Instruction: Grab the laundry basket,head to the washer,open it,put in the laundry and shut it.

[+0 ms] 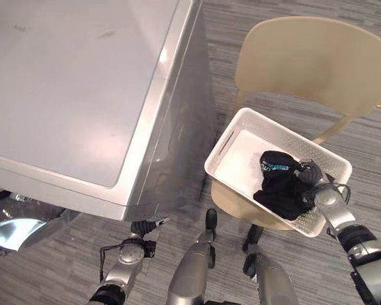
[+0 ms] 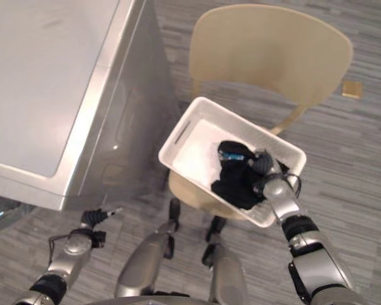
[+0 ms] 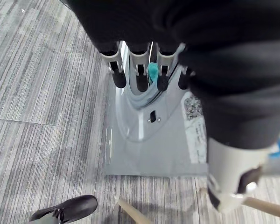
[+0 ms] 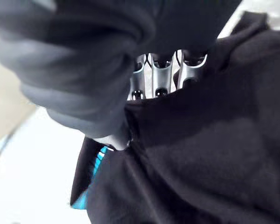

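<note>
A white laundry basket (image 1: pixel 223 147) sits on the seat of a beige chair (image 1: pixel 311 63), to the right of the silver washer (image 1: pixel 70 95). A heap of black laundry (image 1: pixel 279 189) with a blue patch lies in the basket's near right end. My right hand (image 1: pixel 312 175) rests in that heap. In the right wrist view its fingers (image 4: pixel 151 79) curl into a fold of the black cloth (image 4: pixel 214 154), with the thumb pressed against it. My left hand (image 1: pixel 140 236) hangs low by the washer's front corner, fingers (image 3: pixel 140 70) straight and holding nothing.
The washer's flat lid is down. A shiny round part (image 1: pixel 13 232) juts out at its lower front left. My black foot (image 3: pixel 63 212) stands on the grey carpet. The chair's legs lie close to the washer's side.
</note>
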### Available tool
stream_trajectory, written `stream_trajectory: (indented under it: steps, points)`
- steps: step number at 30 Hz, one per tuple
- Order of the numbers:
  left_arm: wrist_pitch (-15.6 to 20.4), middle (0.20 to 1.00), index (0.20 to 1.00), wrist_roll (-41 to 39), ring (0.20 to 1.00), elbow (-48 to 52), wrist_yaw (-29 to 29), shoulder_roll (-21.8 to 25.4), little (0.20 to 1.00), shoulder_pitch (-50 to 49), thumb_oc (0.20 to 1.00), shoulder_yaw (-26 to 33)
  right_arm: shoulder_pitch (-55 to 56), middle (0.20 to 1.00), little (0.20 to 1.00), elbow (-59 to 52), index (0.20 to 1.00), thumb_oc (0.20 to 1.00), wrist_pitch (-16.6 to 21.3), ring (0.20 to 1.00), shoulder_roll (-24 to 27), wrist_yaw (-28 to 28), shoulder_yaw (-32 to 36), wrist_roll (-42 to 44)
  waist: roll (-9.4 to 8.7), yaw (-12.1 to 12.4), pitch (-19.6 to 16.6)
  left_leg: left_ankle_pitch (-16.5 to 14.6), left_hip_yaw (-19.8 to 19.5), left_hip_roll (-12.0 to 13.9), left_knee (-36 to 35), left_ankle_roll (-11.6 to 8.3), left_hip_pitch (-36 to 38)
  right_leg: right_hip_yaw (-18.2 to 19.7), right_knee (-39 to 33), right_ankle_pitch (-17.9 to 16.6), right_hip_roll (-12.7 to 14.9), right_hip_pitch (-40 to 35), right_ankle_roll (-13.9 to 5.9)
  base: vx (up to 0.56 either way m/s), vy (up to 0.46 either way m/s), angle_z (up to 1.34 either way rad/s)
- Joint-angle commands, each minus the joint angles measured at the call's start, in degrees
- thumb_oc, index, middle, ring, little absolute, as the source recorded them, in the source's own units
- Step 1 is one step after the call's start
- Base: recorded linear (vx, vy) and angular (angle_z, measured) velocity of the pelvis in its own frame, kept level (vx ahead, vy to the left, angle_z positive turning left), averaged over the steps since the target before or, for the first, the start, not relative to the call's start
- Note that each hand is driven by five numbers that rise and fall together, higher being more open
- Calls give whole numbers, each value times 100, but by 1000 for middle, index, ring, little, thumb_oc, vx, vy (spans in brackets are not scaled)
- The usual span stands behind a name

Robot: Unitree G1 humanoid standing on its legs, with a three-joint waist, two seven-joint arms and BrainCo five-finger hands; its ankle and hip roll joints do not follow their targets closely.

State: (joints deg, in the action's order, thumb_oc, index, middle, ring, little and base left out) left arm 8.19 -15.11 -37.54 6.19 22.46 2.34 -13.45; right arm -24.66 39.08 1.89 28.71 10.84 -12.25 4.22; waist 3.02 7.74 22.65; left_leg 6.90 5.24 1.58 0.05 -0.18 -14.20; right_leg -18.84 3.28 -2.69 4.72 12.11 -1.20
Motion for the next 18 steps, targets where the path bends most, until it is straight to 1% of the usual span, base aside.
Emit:
stream_trajectory:
  steps: [1, 3, 4, 5, 6, 7, 8, 10, 11, 12, 13, 14, 16, 17, 18]
  points:
    - [187, 1000, 1000, 126, 1000, 308, -181, 46, 1000, -7, 1000, -88, 3, 200, 200, -152, 200, 200, 464, 200, -70, -245, -325, 904, -174, 11, -429, -98, 20, 62, -140, -289, -134, 77, 502, 936, 167, -24, -363, 36, -5, -28]
    - [143, 1000, 1000, 183, 1000, 366, -217, 6, 1000, -122, 1000, -28, 265, 200, 200, -533, 200, 200, 539, 200, -226, -402, -215, 1226, -215, -58, -526, -146, 67, 71, -142, -282, 28, 110, 369, 922, 133, -225, -378, 74, 12, -9]
    - [97, 1000, 1000, 219, 1000, 383, -246, -23, 1000, -208, 1000, 36, 493, 200, 200, -940, 200, 200, 585, 200, -349, -555, -148, 1473, -268, -135, -638, -189, 120, 76, -154, -268, 178, 149, 267, 909, 107, -393, -399, 67, 15, -4]
    - [96, 1000, 1000, 219, 1000, 384, -246, -22, 1000, -210, 1000, 35, 497, 200, 200, -944, 200, 200, 582, 200, -349, -554, -147, 1473, -268, -134, -636, -189, 121, 76, -156, -268, 184, 150, 264, 908, 106, -398, -399, 98, 39, -12]
    - [53, 1000, 1000, 256, 1000, 424, -262, -57, 1000, -308, 1000, 108, 713, 200, 200, -1372, 200, 200, 625, 200, -416, -716, -91, 1713, -315, -199, -769, -249, 158, 63, -154, -245, 330, 196, 170, 895, 97, -556, -423, 57, 27, -22]
    - [53, 1000, 1000, 256, 1000, 425, -262, -57, 1000, -310, 1000, 107, 717, 200, 200, -1376, 200, 200, 623, 200, -416, -716, -90, 1713, -315, -198, -767, -249, 159, 63, -156, -245, 335, 197, 167, 895, 97, -561, -424, 115, 66, -18]
    - [20, 1000, 1000, 274, 1000, 471, -274, -108, 1000, -412, 1000, 146, 907, 200, 200, -1870, 200, 200, 662, 200, -452, -852, -15, 1914, -353, -268, -907, -315, 192, 58, -159, -228, 487, 242, 100, 880, 111, -720, -451, 91, 76, -16]
    - [6, 1000, 1000, 283, 1000, 495, -286, -171, 1000, -521, 1000, 186, 1083, 200, 200, -2359, 200, 200, 729, 200, -486, -969, 50, 2054, -380, -324, -1049, -406, 227, 31, -151, -201, 651, 299, 68, 873, 121, -868, -485, 102, 85, -3]
    - [5, 1000, 1000, 283, 1000, 495, -286, -171, 1000, -520, 1000, 185, 1085, 200, 200, -2362, 200, 200, 727, 200, -485, -969, 52, 2054, -377, -324, -1062, -398, 225, 33, -151, -200, 632, 297, 57, 857, 117, -855, -484, 63, 63, -7]
    - [-12, 1000, 1000, 295, 1000, 512, -284, -196, 1000, -573, 1000, 214, 1147, 200, 200, -2629, 200, 200, 728, 200, -488, -1005, 73, 2037, -386, -352, -1116, -441, 252, 32, -154, -184, 721, 331, 59, 859, 133, -914, -499, 45, 75, -20]
    - [-18, 1000, 1000, 308, 1000, 510, -281, -219, 1000, -617, 1000, 231, 1226, 200, 200, -2852, 200, 200, 751, 200, -507, -1076, 87, 2066, -389, -373, -1171, -481, 274, 21, -161, -162, 797, 353, 100, 869, 144, -927, -521, 64, 167, -26]
    - [-30, 1000, 1000, 329, 1000, 541, -275, -260, 1000, -729, 1000, 268, 1280, 200, 200, -3245, 200, 200, 788, 200, -540, -1142, 110, 2059, -372, -419, -1223, -539, 325, 12, -210, -103, 962, 402, 324, 872, 192, -894, -572, 27, 176, -24]
    - [-43, 1000, 1000, 361, 1000, 522, -246, -257, 1000, -720, 1000, 284, 1282, 200, 200, -3476, 200, 200, 829, 200, -572, -1181, 89, 1991, -349, -437, -1184, -535, 357, 40, -250, -63, 1053, 517, 815, 916, 233, -765, -617, -56, 109, -21]
    - [-49, 1000, 1000, 382, 1000, 496, -209, -236, 1000, -658, 1000, 279, 1304, 200, 200, -3564, 200, 200, 868, 200, -582, -1159, 101, 1945, -349, -466, -1129, -497, 322, 70, -236, -59, 1028, 684, 1094, 985, 199, -686, -634, -76, 20, -24]
    - [-49, 1000, 1000, 382, 1000, 495, -208, -236, 1000, -656, 1000, 279, 1304, 200, 200, -3565, 200, 200, 866, 200, -583, -1158, 102, 1944, -356, -462, -1126, -497, 327, 64, -234, -58, 1028, 691, 1120, 1000, 208, -673, -635, -93, -7, -15]
